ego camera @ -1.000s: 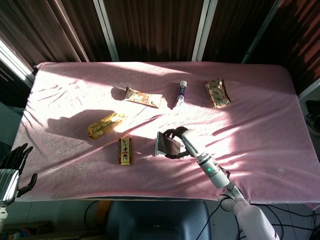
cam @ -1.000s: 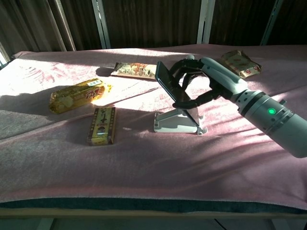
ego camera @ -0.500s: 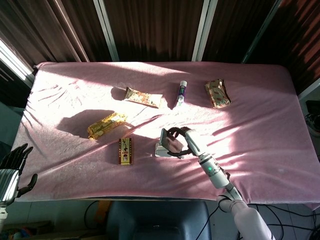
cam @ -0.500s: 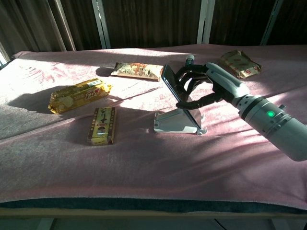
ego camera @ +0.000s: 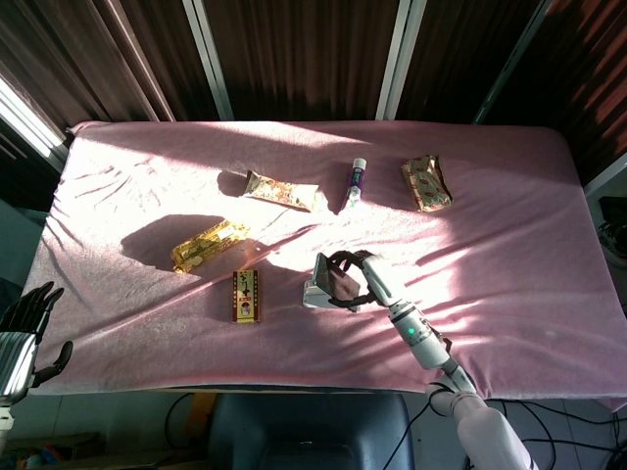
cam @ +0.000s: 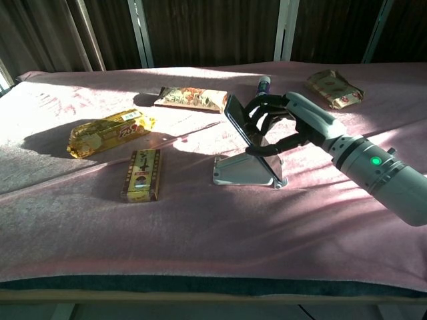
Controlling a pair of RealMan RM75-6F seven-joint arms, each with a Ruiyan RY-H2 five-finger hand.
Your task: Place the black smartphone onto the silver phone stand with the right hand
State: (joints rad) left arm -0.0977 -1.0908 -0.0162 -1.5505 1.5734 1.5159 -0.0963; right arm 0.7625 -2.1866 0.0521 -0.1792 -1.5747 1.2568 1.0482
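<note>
The black smartphone (cam: 248,137) leans tilted on the silver phone stand (cam: 241,171), its lower edge down at the stand's lip. My right hand (cam: 277,125) holds the phone from behind, fingers wrapped around its edges. In the head view the phone (ego camera: 322,271) and stand (ego camera: 313,296) sit near the table's front centre, with my right hand (ego camera: 355,281) just to their right. My left hand (ego camera: 22,333) hangs off the table's front left corner, fingers apart and holding nothing.
On the pink cloth (ego camera: 509,245) lie a yellow snack bag (cam: 110,132), a small dark box (cam: 141,175), a wrapped bar (cam: 189,99), a glue stick (ego camera: 355,182) and a brown packet (cam: 334,88). The snacks lie left of the stand, except the brown packet, which lies to its right.
My right hand has lowered the phone from above the stand down onto it. The shadow on the left of the cloth has shifted.
</note>
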